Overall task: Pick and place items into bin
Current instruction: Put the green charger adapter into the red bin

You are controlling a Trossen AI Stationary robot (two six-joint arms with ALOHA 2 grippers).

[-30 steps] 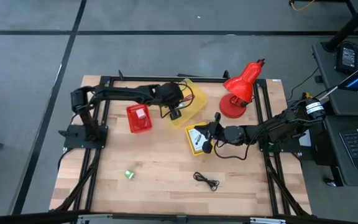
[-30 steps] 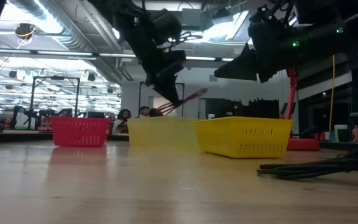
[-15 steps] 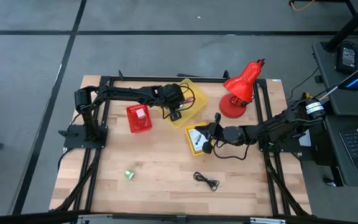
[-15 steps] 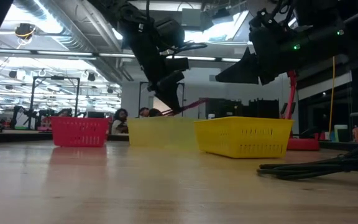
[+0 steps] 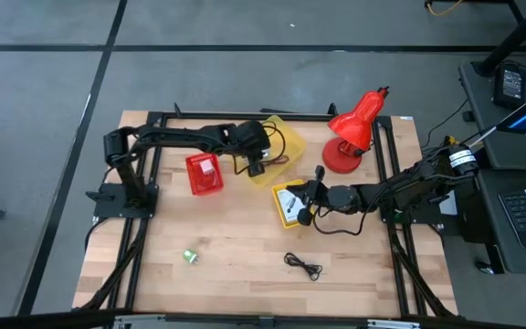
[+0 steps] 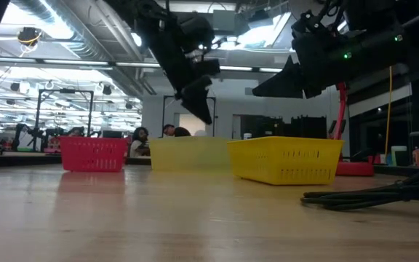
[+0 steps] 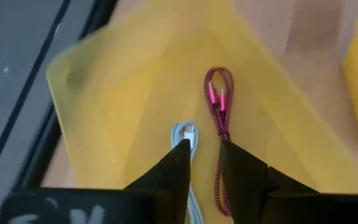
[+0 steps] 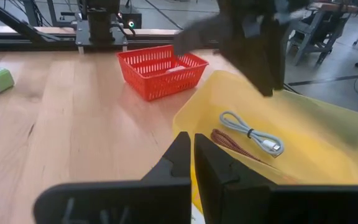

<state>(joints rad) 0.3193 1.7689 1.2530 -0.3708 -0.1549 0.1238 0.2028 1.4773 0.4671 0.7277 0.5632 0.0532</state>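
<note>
High view puts the left gripper (image 5: 259, 167) over the pale yellow bin (image 5: 286, 153) near the table's far middle, at about 12 o'clock from the table centre. Its wrist view shows the two dark fingers (image 7: 178, 163) a little apart, with nothing between them. In the bin lies a dark red braided cord (image 7: 219, 118) with pink ends, doubled into a loop, and just beside it a pale blue-grey cable (image 7: 188, 140) with a white plug; both rest on the bin's floor, clear of the fingers.

At 9 o'clock from that bin stands a small red basket (image 5: 205, 175) with something white inside. The right gripper (image 5: 305, 206) hangs at about 3 o'clock from the table centre, above a smaller yellow basket (image 5: 289, 203) that holds white printed cards; its fingers (image 8: 179, 158) are pressed together and empty. A red desk lamp (image 5: 352, 131) stands at 2 o'clock. On the bare wooden table (image 5: 236, 247) a tiny green object (image 5: 190, 257) sits at 8 o'clock and a coiled black cord (image 5: 303, 265) at 5 o'clock, well apart from each other.
</note>
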